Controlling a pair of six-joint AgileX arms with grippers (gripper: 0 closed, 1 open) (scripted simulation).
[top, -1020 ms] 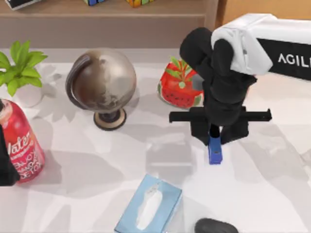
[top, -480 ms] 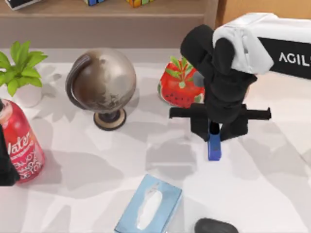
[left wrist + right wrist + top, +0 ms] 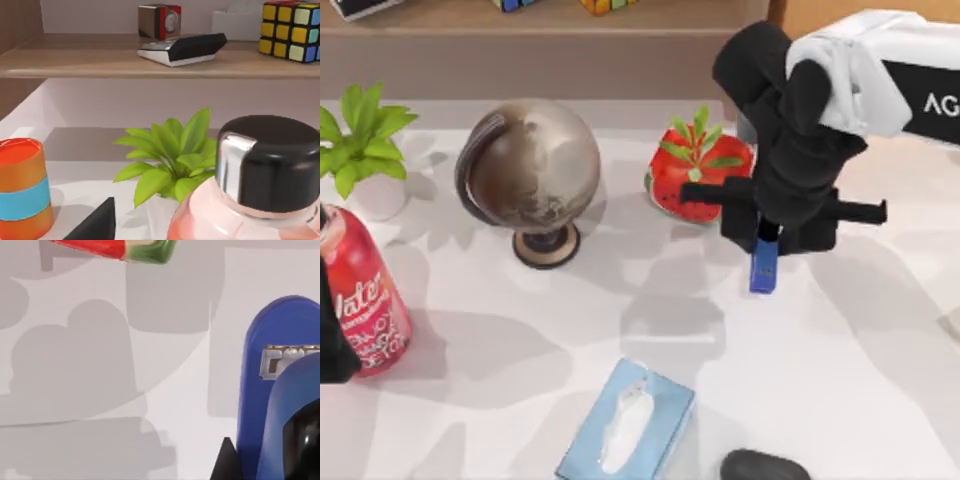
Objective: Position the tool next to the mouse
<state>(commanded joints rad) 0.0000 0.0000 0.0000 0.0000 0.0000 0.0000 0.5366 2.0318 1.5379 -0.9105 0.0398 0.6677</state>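
Note:
The tool (image 3: 762,268) is a narrow bright blue stapler, and my right gripper (image 3: 767,240) is shut on its top end, right of the table's middle. It points down from the fingers, just in front of the watermelon pot. In the right wrist view the tool (image 3: 272,390) fills the side, its shadow cast apart from it on the white table. The mouse (image 3: 765,466), black and domed, lies at the front edge, well in front of the tool. My left arm (image 3: 330,340) stays parked at the far left.
A light-blue tissue box (image 3: 625,425) lies left of the mouse. A globe (image 3: 532,170), a watermelon pot (image 3: 700,175), a red can (image 3: 360,290) and a green plant (image 3: 360,130) stand around the table. A bottle cap (image 3: 270,160) and a shelf (image 3: 125,57) appear in the left wrist view.
My right gripper, still holding the tool, has moved toward the back of the table and slightly right. The tool has left its earlier spot. The left arm has not moved.

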